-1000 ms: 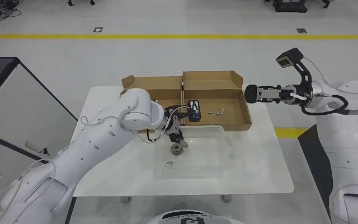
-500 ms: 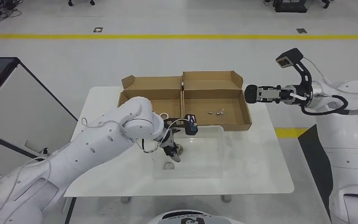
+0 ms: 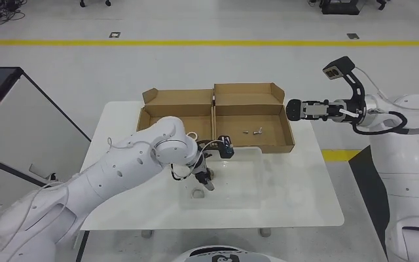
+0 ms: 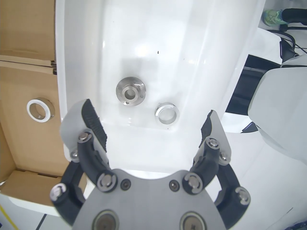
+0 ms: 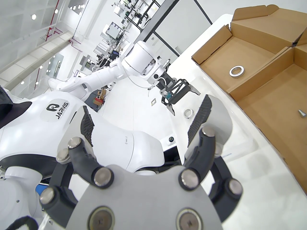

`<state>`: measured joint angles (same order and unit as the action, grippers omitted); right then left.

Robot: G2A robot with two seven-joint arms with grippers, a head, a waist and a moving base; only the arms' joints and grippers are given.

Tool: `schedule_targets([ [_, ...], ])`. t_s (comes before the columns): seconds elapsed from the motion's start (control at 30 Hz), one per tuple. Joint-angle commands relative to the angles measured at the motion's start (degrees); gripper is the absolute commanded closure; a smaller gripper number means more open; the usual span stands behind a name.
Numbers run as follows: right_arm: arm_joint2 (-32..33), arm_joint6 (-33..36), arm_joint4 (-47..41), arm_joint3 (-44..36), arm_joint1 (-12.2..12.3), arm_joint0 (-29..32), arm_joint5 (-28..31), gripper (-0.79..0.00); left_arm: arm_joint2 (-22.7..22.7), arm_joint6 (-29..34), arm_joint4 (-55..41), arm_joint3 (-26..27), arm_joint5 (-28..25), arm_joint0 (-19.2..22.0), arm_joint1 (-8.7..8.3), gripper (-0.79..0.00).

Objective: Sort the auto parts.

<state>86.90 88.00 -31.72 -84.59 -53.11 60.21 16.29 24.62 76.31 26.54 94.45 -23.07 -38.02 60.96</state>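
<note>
A steel flange [image 4: 130, 91] and a silver ring [image 4: 167, 116] lie side by side in the white tray [image 4: 168, 37]. My left gripper [image 4: 148, 110] hangs open just above them with nothing between its fingers; it hovers over the tray's [image 3: 239, 180] left part [image 3: 205, 179], the ring [image 3: 196, 193] close beside it. A second ring [image 4: 39, 109] lies in the left cardboard box [image 3: 173, 108]. My right gripper [image 3: 293, 109] stands open and empty off the right end of the right box [image 3: 252, 108].
Small bolts [image 3: 252, 130] lie in the right box; one bolt [image 5: 301, 112] appears in the right wrist view, as does the boxed ring [image 5: 237, 71]. The two boxes stand side by side behind the tray. The table [image 3: 294, 190] has bare room right of the tray.
My left arm has shifted its gripper a little towards the tray's near left part, over the flange. The right arm has not moved.
</note>
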Motion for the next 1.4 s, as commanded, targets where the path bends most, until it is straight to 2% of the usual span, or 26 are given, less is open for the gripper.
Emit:
schedule_targets([
  [0.0, 0.00, 0.00, 0.00, 0.00, 0.00, 0.00, 0.00, -0.785, -1.17, 1.01, -0.01, -1.30, 1.14, 0.70, 0.83, -0.785],
  [0.3, 0.00, 0.00, 0.00, 0.00, 0.00, 0.00, 0.00, -0.785, -4.83, 0.87, 3.13, -7.18, 3.08, 2.79, 4.08, -0.785],
  [0.4, 0.00, 0.00, 0.00, 0.00, 0.00, 0.00, 0.00, -0.785, -5.65, 0.11, 3.84, -8.98, 3.04, 3.03, 5.02, -0.745],
  [0.47, 0.00, 0.00, 0.00, 0.00, 0.00, 0.00, 0.00, -0.785, -6.15, 0.19, 4.16, -10.22, 2.62, 3.20, 5.54, -0.677],
  [0.53, 0.00, 0.00, 0.00, 0.00, 0.00, 0.00, 0.00, -0.785, -6.53, 0.21, 4.15, -11.19, 2.25, 3.26, 6.01, -0.674],
  [0.57, 0.00, 0.00, 0.00, 0.00, 0.00, 0.00, 0.00, -0.785, -6.68, 0.28, 4.14, -11.65, 2.03, 3.33, 6.22, -0.640],
  [0.7, 0.00, 0.00, 0.00, 0.00, 0.00, 0.00, 0.00, -0.785, -7.06, 0.01, 4.14, -13.24, 0.68, 3.36, 6.87, -0.591],
  [0.87, 0.00, 0.00, 0.00, 0.00, 0.00, 0.00, 0.00, -0.785, -7.57, -0.47, 5.40, -14.45, -1.25, 3.42, 7.49, -0.637],
  [1.1, 0.00, 0.00, 0.00, 0.00, 0.00, 0.00, 0.00, -0.785, -8.65, 0.32, 5.68, -16.75, -3.83, 3.48, 8.58, -0.619],
  [1.23, 0.00, 0.00, 0.00, 0.00, 0.00, 0.00, 0.00, -0.785, -8.82, -0.51, 5.43, -18.18, -4.21, 3.45, 9.26, -0.539],
  [1.27, 0.00, 0.00, 0.00, 0.00, 0.00, 0.00, 0.00, -0.785, -8.86, -0.60, 5.54, -18.49, -4.27, 3.50, 9.40, -0.496],
  [1.37, 0.00, 0.00, 0.00, 0.00, 0.00, 0.00, 0.00, -0.785, -8.83, -1.01, 5.77, -19.40, -4.31, 3.63, 9.79, -0.474],
])
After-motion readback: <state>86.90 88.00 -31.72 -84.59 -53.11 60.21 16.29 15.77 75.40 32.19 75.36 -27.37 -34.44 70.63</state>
